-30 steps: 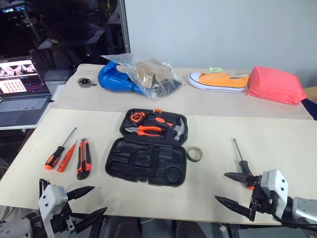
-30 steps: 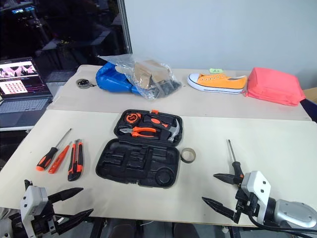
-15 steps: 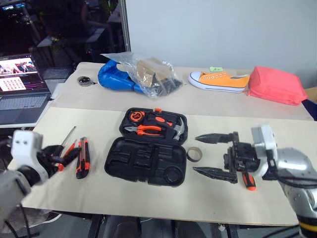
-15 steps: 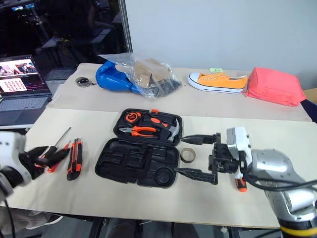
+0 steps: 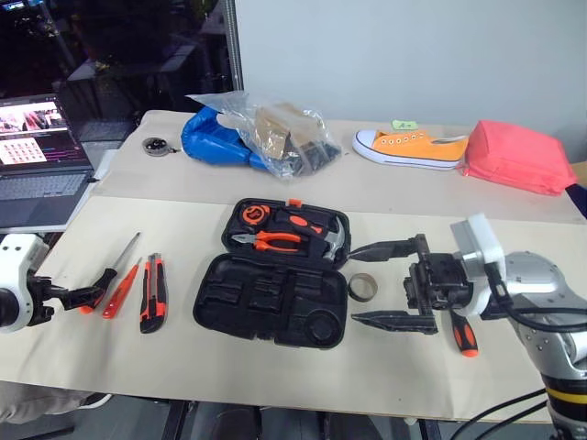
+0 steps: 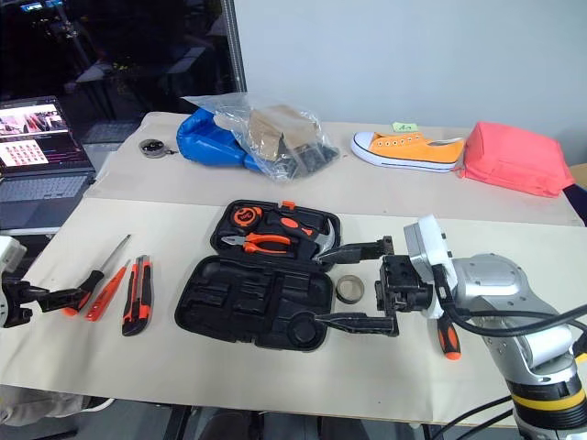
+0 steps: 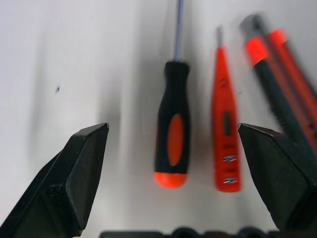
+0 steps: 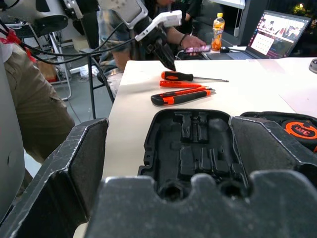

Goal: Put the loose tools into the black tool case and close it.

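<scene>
The right gripper (image 5: 394, 284) is held with its two black fingers spread wide apart and nothing between them, pointing across the table toward the black tool case (image 5: 275, 298). The case lies open just beyond the fingertips, its empty slotted half nearest them and the half with the orange-handled pliers (image 5: 266, 241) and the hammer (image 5: 328, 240) behind. A roll of tape (image 5: 360, 287) sits between the fingers' line and the case. A screwdriver (image 5: 463, 332) lies on the table beside the gripper's wrist.

The left gripper (image 7: 173, 163) is likewise spread open and empty, poised over a black-and-orange screwdriver (image 7: 172, 136), which lies between its fingers in the wrist view. Just beside it are seen the slim orange screwdriver (image 7: 224, 134) and, further over, the utility knife (image 5: 152, 293).
</scene>
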Controlling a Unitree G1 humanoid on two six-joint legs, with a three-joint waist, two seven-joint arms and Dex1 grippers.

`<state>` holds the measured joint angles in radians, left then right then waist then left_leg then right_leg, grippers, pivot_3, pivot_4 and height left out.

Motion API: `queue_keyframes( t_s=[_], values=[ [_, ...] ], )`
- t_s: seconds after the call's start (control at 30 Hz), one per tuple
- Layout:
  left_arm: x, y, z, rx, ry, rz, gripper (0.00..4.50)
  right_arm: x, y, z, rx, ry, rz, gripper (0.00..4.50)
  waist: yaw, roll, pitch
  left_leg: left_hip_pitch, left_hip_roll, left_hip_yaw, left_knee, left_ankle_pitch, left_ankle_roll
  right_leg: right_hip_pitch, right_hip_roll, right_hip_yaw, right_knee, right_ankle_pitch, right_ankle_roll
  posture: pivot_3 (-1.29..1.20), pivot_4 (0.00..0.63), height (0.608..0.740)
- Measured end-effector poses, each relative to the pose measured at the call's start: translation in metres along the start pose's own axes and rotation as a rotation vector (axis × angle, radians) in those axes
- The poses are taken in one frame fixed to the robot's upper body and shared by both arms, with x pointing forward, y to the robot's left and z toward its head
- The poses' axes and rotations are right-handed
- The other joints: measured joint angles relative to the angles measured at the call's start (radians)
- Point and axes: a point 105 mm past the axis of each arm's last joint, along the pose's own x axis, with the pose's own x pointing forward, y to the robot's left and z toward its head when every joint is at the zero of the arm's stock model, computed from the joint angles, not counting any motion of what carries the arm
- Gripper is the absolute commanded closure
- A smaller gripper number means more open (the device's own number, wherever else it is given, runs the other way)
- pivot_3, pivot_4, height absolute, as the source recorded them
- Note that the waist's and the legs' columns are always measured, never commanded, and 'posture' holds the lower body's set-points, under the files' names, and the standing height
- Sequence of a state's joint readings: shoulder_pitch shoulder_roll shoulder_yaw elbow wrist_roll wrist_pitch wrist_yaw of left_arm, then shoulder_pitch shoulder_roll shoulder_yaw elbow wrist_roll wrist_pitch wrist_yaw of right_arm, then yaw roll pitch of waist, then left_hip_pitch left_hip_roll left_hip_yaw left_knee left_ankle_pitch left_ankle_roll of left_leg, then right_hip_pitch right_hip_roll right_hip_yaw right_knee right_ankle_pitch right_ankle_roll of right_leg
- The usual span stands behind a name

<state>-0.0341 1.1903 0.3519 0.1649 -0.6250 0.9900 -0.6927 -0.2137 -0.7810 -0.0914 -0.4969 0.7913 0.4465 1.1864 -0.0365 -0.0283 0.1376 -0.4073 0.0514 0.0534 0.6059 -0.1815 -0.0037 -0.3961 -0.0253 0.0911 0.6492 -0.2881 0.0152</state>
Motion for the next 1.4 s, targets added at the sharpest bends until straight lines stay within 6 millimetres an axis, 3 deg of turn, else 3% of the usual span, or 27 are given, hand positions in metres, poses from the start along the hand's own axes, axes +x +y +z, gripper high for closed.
queue_keyframes(
  t_s=[0.07,0.3,0.33,0.43,0.5,0.6,0.63,0.7,0.77,0.83,0.9,1.0,1.13,1.4],
  values=[
    [0.005,-0.001,-0.001,0.019,0.018,-0.012,0.76,0.000,0.000,0.000,-0.001,0.003,-0.005,0.00,0.000,0.000,0.000,0.000,0.000,0.000,0.001,0.000,0.000,0.000,0.000,0.000,0.001,0.000,0.000,0.00,0.150,0.740],
    [0.022,-0.001,-0.006,0.054,0.014,-0.033,3.50,0.000,-0.001,-0.001,-0.014,0.007,-0.016,0.00,-0.001,0.000,0.000,0.000,0.000,0.001,0.002,0.000,0.000,0.000,0.000,0.000,0.002,0.000,0.000,0.00,0.150,0.740],
    [0.022,0.000,-0.006,0.053,0.011,-0.038,3.64,0.000,-0.001,-0.001,-0.015,0.007,-0.018,0.00,-0.001,0.000,0.000,0.000,0.000,0.001,0.002,0.000,0.000,-0.001,0.000,0.001,0.003,0.000,0.000,0.00,0.150,0.740],
    [0.015,-0.001,0.005,0.078,-0.081,-0.068,3.64,0.000,-0.002,-0.003,-0.009,0.006,-0.032,0.00,0.000,-0.001,0.000,-0.001,0.000,0.001,0.002,0.000,0.000,-0.003,0.000,0.001,0.006,0.000,0.000,0.00,0.150,0.740],
    [0.003,-0.009,0.024,0.120,-0.173,-0.115,3.64,-0.001,-0.001,-0.006,0.007,0.006,-0.050,0.00,0.000,-0.003,0.000,-0.002,0.000,0.001,0.002,0.000,0.000,-0.004,0.000,0.001,0.007,0.000,0.000,0.00,0.150,0.740],
    [-0.025,-0.059,0.072,0.285,-0.316,-0.316,3.64,-0.004,0.000,-0.011,0.030,0.006,-0.083,0.00,0.016,-0.003,0.000,-0.002,0.000,0.001,0.004,0.000,0.000,-0.003,-0.001,0.000,0.007,0.000,0.001,0.00,0.150,0.740],
    [-0.040,-0.085,0.089,0.389,-0.355,-0.404,3.64,-0.008,-0.001,-0.011,0.032,0.007,-0.106,0.00,0.021,-0.003,0.000,-0.002,-0.001,0.002,0.004,0.000,0.000,-0.002,-0.001,0.000,0.007,0.000,0.001,0.00,0.150,0.740],
    [-0.050,-0.121,0.102,0.550,-0.363,-0.510,3.64,-0.015,0.000,-0.012,0.032,0.010,-0.153,0.00,0.025,0.000,-0.001,0.001,-0.002,0.004,0.004,0.000,0.000,0.002,-0.001,0.002,0.006,-0.001,0.002,0.00,0.150,0.740],
    [-0.044,-0.171,0.099,0.813,-0.311,-0.664,3.64,-0.027,0.002,-0.017,0.054,0.026,-0.215,0.00,0.032,0.003,-0.002,0.003,-0.004,0.004,0.004,0.000,0.000,0.004,0.000,0.003,0.006,-0.002,0.003,0.00,0.150,0.740],
    [-0.036,-0.184,0.092,0.879,-0.274,-0.721,3.64,-0.030,0.004,-0.017,0.055,0.031,-0.233,0.00,0.025,0.004,-0.002,0.003,-0.003,0.005,0.005,0.000,0.000,0.004,0.002,0.004,0.007,-0.002,0.003,0.00,0.150,0.740],
    [-0.014,-0.203,0.091,1.022,-0.237,-0.769,3.64,-0.042,0.009,-0.023,0.083,0.063,-0.278,0.00,0.024,0.003,-0.002,0.003,-0.003,0.001,0.007,0.000,0.000,0.005,0.005,0.002,0.007,-0.002,0.003,0.00,0.150,0.740],
    [0.016,-0.218,0.084,1.202,-0.159,-0.809,3.64,-0.055,0.015,-0.026,0.094,0.095,-0.338,0.00,0.017,0.003,-0.002,0.003,-0.003,0.001,0.008,0.000,0.000,0.006,0.006,0.005,0.008,-0.002,0.004,0.00,0.150,0.740],
    [0.044,-0.215,0.083,1.342,-0.075,-0.785,3.64,-0.059,0.019,-0.024,0.082,0.119,-0.379,0.00,0.012,0.003,-0.002,0.002,-0.003,-0.001,0.009,0.000,0.000,0.006,0.006,0.004,0.008,-0.003,0.006,0.00,0.150,0.740],
    [0.067,-0.203,0.081,1.429,0.018,-0.765,3.64,-0.055,0.025,-0.018,0.050,0.136,-0.401,0.00,0.018,0.003,-0.002,0.001,-0.003,-0.001,0.010,0.000,0.001,0.006,0.005,0.004,0.007,-0.005,0.009,0.00,0.150,0.740]
  ],
)
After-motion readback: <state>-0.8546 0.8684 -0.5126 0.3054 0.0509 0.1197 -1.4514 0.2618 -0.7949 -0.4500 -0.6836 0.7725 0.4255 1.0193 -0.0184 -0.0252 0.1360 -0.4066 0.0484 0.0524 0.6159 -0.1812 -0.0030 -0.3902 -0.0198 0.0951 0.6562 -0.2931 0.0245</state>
